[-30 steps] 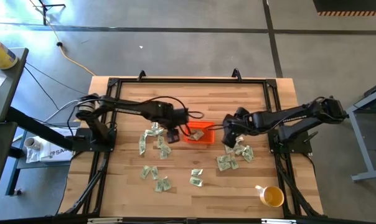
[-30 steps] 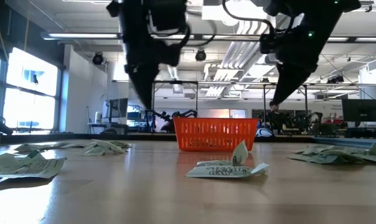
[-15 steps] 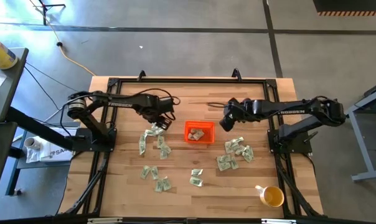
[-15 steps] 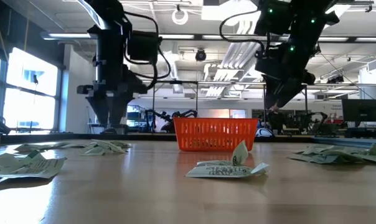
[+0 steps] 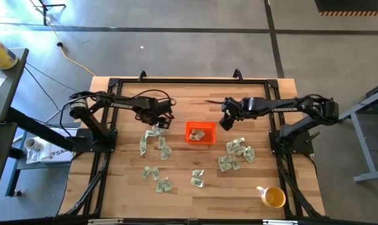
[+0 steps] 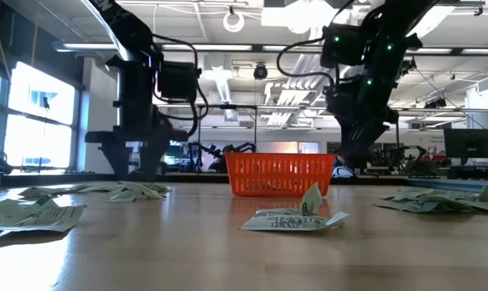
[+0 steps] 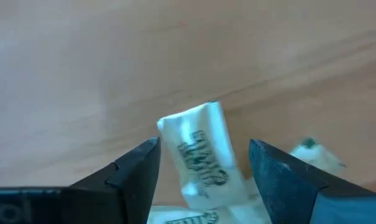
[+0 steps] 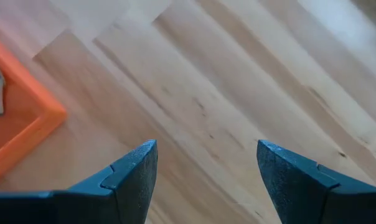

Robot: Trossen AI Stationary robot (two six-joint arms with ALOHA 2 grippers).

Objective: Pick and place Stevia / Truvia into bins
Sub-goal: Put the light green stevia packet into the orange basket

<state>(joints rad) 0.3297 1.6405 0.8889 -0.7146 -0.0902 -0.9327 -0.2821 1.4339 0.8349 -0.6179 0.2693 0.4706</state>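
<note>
Wood table: left fingers wide, straddling packet; right fingers wide, empty, beside bin.

High view looked straight down on the whole table. Low view sat at tabletop height, facing level across it into the room. Both shared the bin. Wrist views looked close down at the wood.

Left gripper pulled away from the orange bin toward the left, now low over a packet at the far end of the left-hand cluster, fingers apart. Right gripper drawn back from the right-hand packets, now beside the bin's far right corner, fingers apart.
</note>
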